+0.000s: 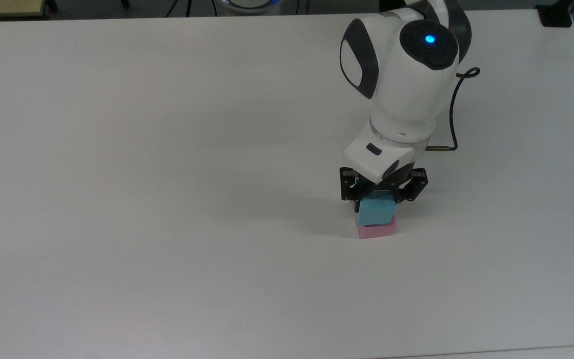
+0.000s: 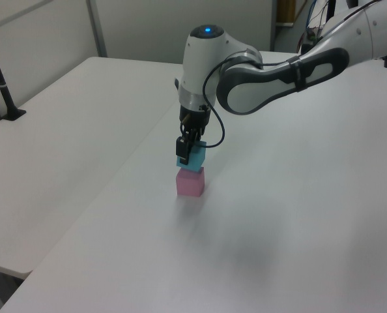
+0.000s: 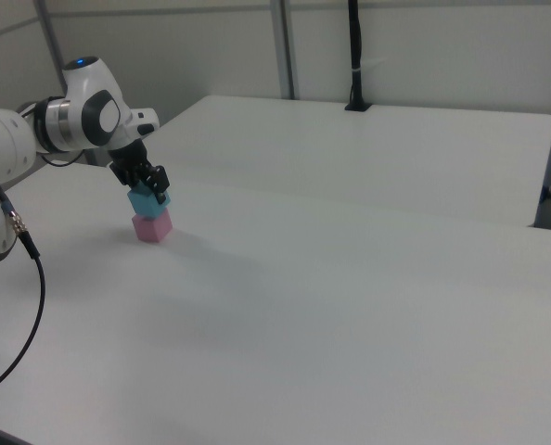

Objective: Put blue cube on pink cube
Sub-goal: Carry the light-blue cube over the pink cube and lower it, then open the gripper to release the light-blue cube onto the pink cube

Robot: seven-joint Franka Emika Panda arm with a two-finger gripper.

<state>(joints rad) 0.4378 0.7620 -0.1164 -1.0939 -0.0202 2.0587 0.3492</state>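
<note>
In the top view we see the gripper clamped on the blue cube, one black finger pressed against each side of it. The pink cube sits directly below the fingers on the white table, and the blue cube covers most of its upper face.

In the left view we see the blue cube between the fingers, its underside at the top of the pink cube; we cannot tell whether the two touch.

In the right view we see the gripper holding the blue cube just above the pink cube, which stands straight under the fingertips.
</note>
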